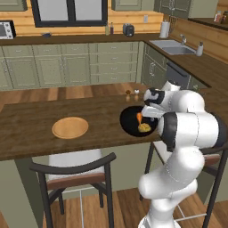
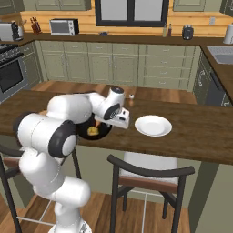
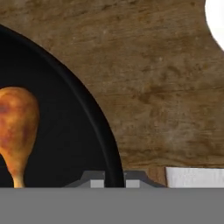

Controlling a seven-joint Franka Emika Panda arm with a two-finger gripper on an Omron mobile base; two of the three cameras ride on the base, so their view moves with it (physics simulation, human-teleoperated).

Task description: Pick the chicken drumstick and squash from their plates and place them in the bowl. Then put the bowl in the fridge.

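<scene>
The hand (image 3: pixel 108 178) is seen pinched on the rim of the black bowl (image 3: pixel 65 144) — drumstick (image 3: pixel 16 127) and squash (image 1: pixel 144 128) lie inside it; the white plate (image 2: pixel 153 125) sits just beside, on the worktop (image 3: pixel 157 100).

Dark wooden counter (image 1: pixel 26 129) with tan wooden plate (image 1: pixel 70 128), black bowl (image 1: pixel 129 120) and white plate (image 2: pixel 153 125).

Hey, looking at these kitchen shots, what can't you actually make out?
- Hand view: the glossy black bowl and tan-brown chicken drumstick are cut off by the left edge.
- Left base view: the white arm hides the bowl's right rim.
- Right base view: the arm covers much of the bowl; its yellow contents are too small to identify.
</scene>
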